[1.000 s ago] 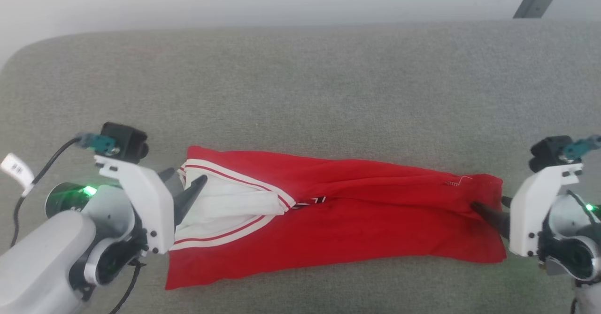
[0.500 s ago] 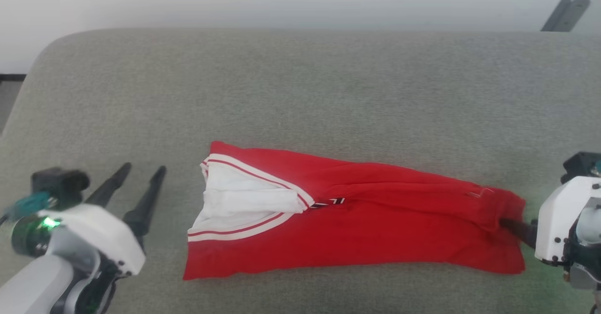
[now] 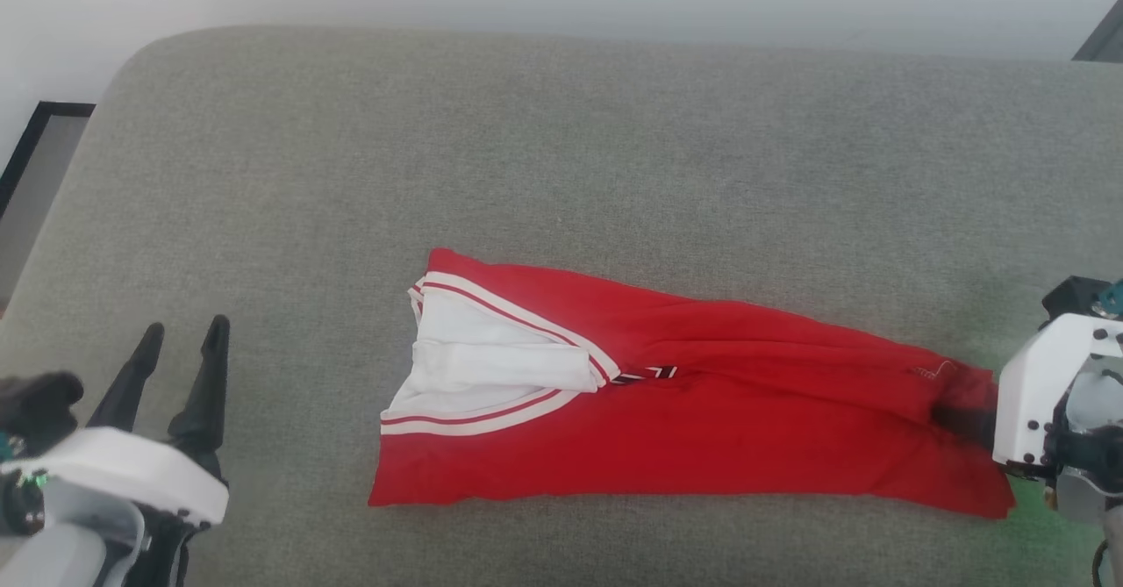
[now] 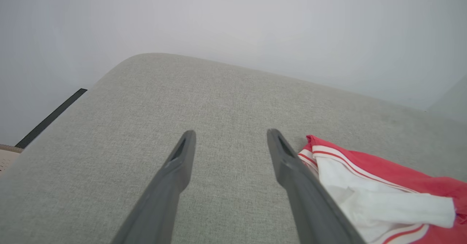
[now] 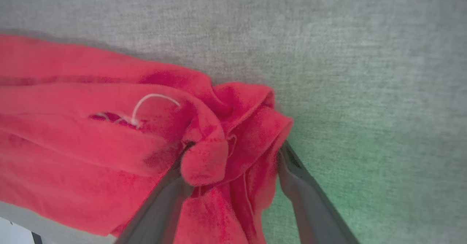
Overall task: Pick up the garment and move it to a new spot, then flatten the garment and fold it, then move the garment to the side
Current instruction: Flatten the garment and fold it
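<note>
The garment [image 3: 702,429], red with a white sleeve and striped trim toward its left end, lies folded into a long strip on the grey cushion [image 3: 561,148]. My left gripper [image 3: 186,325] stands open at the lower left, well apart from the garment's left end. In the left wrist view its fingers [image 4: 230,132] spread over bare cushion, with the garment [image 4: 383,196] to their right. My right gripper [image 3: 952,418] is at the garment's right end. In the right wrist view its fingers [image 5: 233,149] stand wide apart with a bunched fold of the garment [image 5: 91,127] between them.
The cushion's rounded left corner [image 3: 114,69] drops off to a floor with a dark-framed panel [image 3: 35,157]. A pale wall runs behind the cushion. A dark bar [image 3: 1107,41] shows at the upper right corner.
My left gripper has drawn back from the garment's sleeve end to the lower left, fingers open. The head camera has shifted. My right gripper stays at the garment's right end.
</note>
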Robot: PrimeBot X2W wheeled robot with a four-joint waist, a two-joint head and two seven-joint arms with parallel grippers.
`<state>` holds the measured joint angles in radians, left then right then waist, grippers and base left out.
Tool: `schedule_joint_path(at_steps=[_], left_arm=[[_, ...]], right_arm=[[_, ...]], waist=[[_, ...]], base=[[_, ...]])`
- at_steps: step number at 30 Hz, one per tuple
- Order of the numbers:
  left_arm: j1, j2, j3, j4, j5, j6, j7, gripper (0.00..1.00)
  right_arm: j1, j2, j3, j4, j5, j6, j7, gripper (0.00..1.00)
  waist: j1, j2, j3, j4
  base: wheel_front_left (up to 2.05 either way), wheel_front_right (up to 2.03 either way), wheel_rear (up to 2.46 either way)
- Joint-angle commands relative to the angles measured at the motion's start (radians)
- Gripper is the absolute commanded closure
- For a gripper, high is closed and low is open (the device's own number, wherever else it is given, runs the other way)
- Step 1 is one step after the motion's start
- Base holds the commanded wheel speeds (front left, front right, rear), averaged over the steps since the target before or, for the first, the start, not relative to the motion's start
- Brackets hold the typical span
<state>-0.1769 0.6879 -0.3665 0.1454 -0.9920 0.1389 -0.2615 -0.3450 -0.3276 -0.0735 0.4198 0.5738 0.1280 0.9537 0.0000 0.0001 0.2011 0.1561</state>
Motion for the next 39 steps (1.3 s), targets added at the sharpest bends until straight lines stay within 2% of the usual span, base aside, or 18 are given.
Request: schedule_joint_path(at_steps=[1,2,6,12,21,31,36,39], left_arm=[[0.037,-0.031,0.044,0.006,0.031,-0.018,-0.004,0.00],[0.049,-0.051,0.074,0.008,0.046,-0.030,-0.004,0.00],[0.087,-0.105,0.147,0.017,0.089,-0.067,-0.004,0.00],[0.131,-0.202,0.263,0.039,0.165,-0.141,-0.004,0.00],[0.127,-0.301,0.363,0.054,0.249,-0.210,-0.004,0.00],[0.097,-0.351,0.407,0.065,0.311,-0.249,-0.004,0.00],[0.090,-0.362,0.416,0.078,0.328,-0.258,-0.004,0.00],[0.092,-0.368,0.422,0.080,0.332,-0.263,-0.004,0.00]], right_arm=[[0.019,0.074,0.062,0.045,0.038,0.005,0.023,0.53],[0.017,0.081,0.075,0.044,0.055,0.006,0.033,1.00],[0.014,0.077,0.094,0.032,0.086,0.009,0.050,1.00],[-0.011,0.033,0.080,-0.006,0.126,0.004,0.024,1.00],[-0.047,-0.059,0.009,-0.004,0.125,0.002,-0.018,1.00],[-0.143,-0.185,-0.096,0.115,0.049,0.002,-0.110,1.00],[-0.190,-0.206,-0.080,0.173,0.029,0.002,-0.126,1.00],[-0.190,-0.199,-0.042,0.144,0.054,0.002,-0.111,1.00]], waist=[[0.0000,-0.0001,0.002,0.004],[0.0000,-0.0001,0.002,0.004],[0.0000,-0.0001,0.002,0.003],[0.0000,-0.0001,0.004,-0.010],[0.0000,-0.0001,0.015,-0.034],[0.0000,-0.0001,0.042,-0.064],[0.0000,-0.0001,0.044,-0.077],[0.0000,-0.0001,0.039,-0.083]], base=[[0.00,0.00,0.00],[0.00,0.00,0.00],[0.00,0.00,0.00],[0.00,0.00,0.00],[0.00,0.00,0.00],[0.00,0.00,0.00],[0.00,0.00,0.00],[0.00,0.00,0.00]])
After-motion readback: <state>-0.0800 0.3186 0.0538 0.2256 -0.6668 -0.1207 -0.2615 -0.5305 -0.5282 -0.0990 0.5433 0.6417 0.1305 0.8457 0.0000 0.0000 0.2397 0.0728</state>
